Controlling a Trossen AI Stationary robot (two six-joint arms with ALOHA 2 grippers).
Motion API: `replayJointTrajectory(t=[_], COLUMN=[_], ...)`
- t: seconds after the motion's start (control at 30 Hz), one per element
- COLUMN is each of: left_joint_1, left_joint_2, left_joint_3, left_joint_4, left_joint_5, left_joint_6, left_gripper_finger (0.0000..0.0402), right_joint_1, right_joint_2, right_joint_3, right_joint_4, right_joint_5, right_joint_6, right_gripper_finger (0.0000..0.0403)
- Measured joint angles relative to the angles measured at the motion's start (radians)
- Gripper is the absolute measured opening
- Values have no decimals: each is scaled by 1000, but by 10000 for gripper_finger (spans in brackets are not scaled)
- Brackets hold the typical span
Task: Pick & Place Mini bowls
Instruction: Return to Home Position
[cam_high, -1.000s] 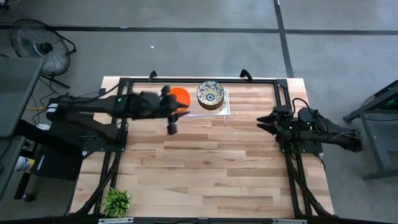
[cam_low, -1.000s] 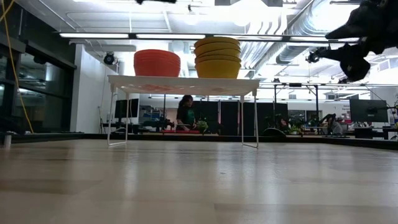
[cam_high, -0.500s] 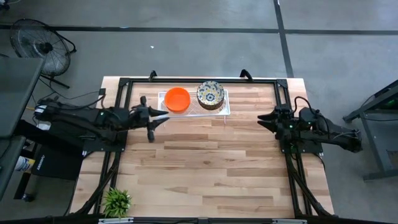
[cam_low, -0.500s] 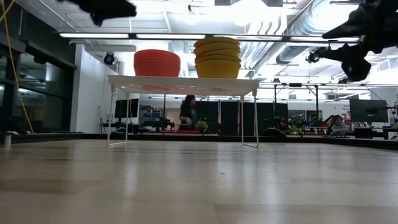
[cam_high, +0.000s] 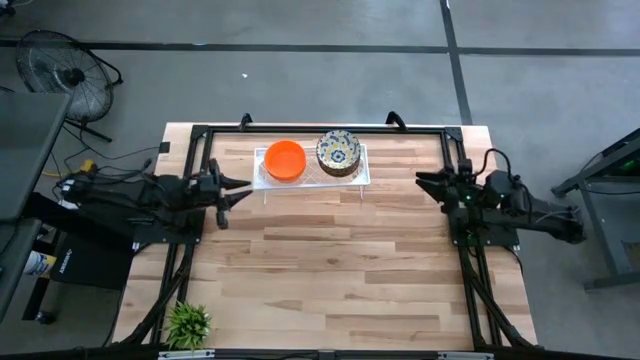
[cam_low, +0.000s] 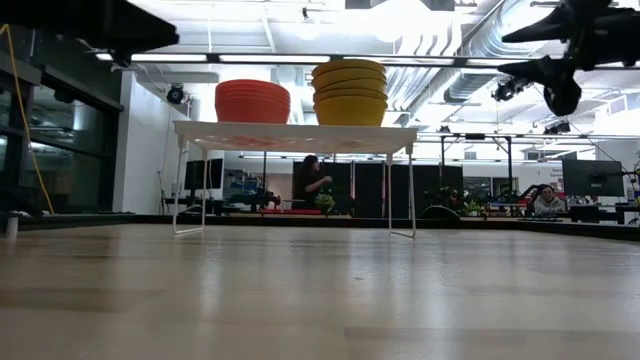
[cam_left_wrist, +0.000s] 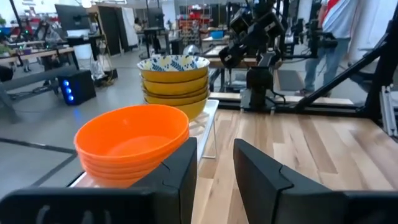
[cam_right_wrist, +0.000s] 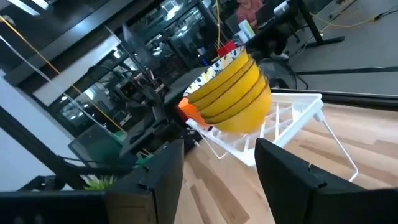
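My left pincer (cam_high: 233, 192) hangs empty, its two fingers (cam_left_wrist: 180, 171) apart with a clear gap between them. Taking the overhead view as a clock face, it sits over the counter (cam_high: 330, 270) at about ten o'clock, near the counter's edge and just short of the white shelf (cam_high: 362, 172). My right pincer (cam_high: 425, 183) is at about two o'clock, also empty, fingers (cam_right_wrist: 287, 177) spread, well apart from the shelf's other end. Both point inward, toward each other.

The shelf stands on thin legs at twelve o'clock, near the far edge of the counter. On it, the orange bowls (cam_high: 285, 160) form one stack on the nine o'clock side, and the patterned bowls (cam_high: 338, 152) form a second stack on the three o'clock side, just beside the first. From counter height both stacks (cam_low: 252, 101) (cam_low: 350, 92) sit upright on the shelf top (cam_low: 295, 135). My left wrist camera has the orange stack (cam_left_wrist: 132, 143) nearest and the patterned one (cam_left_wrist: 174, 84) behind it.

A small green plant (cam_high: 188, 322) sits at seven o'clock on the counter's corner. In the room beyond, a person (cam_low: 310, 183) shows under the shelf.
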Motion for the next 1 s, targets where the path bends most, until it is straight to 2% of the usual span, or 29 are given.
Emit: replayJointTrajectory(t=[0.13,0.23,0.37,0.53,0.73,1.0], left_joint_1=[0,0,0,0,0,0], left_joint_2=[-96,-152,-217,-270,-300,-300], left_joint_3=[-14,-16,-17,-17,-17,-17], left_joint_4=[-69,-126,-165,-231,-306,-367], left_joint_5=[2,2,2,34,37,48], left_joint_6=[3,9,28,27,16,23], left_gripper_finger=[101,101,101,101,101,101], right_joint_1=[0,0,8,40,100,151], right_joint_2=[80,144,196,196,197,174], right_joint_3=[0,-11,-133,-224,-267,-270], right_joint_4=[86,218,466,665,681,585], right_joint_5=[16,31,31,61,114,204], right_joint_6=[-20,-46,-29,-18,-15,-44], right_gripper_finger=[185,185,185,185,185,185])
